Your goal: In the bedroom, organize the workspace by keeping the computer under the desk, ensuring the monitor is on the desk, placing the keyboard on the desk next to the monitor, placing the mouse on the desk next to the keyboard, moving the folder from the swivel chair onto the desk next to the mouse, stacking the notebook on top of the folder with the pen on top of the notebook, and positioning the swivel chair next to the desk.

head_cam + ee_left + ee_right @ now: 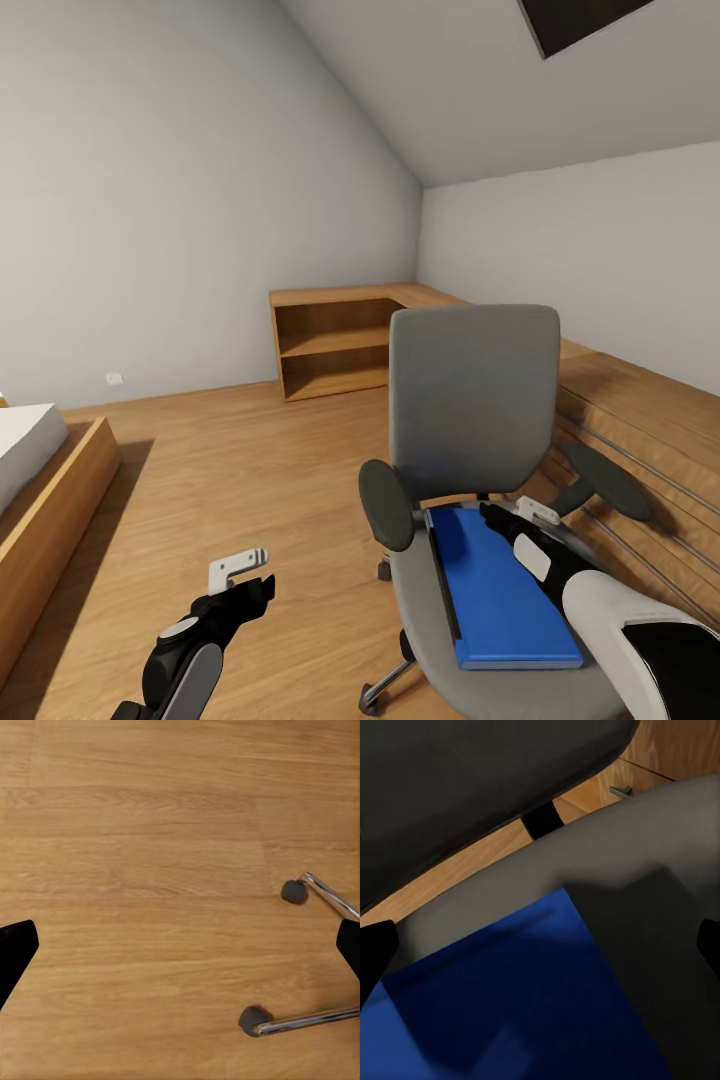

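The swivel chair (470,400) stands on the wood floor with its grey back facing me and its black armrests out to the sides. The blue folder (500,590) lies flat on the seat. My right gripper (512,518) hovers open over the folder's far end, close to the backrest. In the right wrist view the folder (525,1012) and the grey seat (660,892) lie below the spread fingertips (375,952). My left gripper (245,572) is open above bare floor to the left of the chair. Its wrist view shows two chrome spokes with castors (294,891).
Low wooden shelving (335,345) runs along the far corner. A wooden ledge with metal rails (650,450) is right of the chair. The bed (35,470) is at the left edge. Open floor lies between the bed and the chair.
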`<state>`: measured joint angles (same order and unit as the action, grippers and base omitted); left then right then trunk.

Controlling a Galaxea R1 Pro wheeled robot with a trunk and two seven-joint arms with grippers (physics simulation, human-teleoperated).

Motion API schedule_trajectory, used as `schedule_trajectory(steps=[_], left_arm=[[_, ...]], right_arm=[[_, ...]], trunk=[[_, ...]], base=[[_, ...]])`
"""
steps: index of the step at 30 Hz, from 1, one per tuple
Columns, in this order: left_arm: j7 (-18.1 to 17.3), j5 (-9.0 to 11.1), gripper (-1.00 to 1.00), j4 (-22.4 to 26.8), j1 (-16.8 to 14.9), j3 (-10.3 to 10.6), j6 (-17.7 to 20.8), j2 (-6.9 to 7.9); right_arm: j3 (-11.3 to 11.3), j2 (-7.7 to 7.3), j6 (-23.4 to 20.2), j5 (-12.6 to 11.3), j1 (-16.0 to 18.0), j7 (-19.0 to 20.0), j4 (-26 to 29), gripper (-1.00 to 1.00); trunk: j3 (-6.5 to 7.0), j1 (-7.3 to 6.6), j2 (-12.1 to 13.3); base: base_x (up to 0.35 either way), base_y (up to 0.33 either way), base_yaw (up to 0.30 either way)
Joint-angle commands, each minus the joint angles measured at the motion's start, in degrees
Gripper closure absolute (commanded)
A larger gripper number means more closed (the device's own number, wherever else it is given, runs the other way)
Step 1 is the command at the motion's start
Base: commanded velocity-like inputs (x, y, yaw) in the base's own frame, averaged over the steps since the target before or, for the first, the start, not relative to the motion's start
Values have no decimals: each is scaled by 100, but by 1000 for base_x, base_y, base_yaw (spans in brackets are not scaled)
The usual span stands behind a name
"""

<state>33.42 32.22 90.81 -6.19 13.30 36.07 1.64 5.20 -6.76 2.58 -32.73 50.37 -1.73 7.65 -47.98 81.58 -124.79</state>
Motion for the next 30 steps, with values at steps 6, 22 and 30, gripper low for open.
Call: schedule_trajectory(steps=[6,22,30], left_arm=[[62,56,-100,7,-5,7,-1,11],[76,56,-100,7,-5,-1,-20,12],[80,56,-100,7,-5,1,-21,12]], right_arm=[[7,-1,15,-75,-1,-20,-238,-100],[7,-1,15,-75,-1,-13,-246,-100],[7,-1,15,-75,-1,-11,-246,-100]], trunk=[[-7,0,-2],[-7,0,-2],[-7,0,-2]], base=[[0,0,0],[-33,0,0],[-180,0,0]])
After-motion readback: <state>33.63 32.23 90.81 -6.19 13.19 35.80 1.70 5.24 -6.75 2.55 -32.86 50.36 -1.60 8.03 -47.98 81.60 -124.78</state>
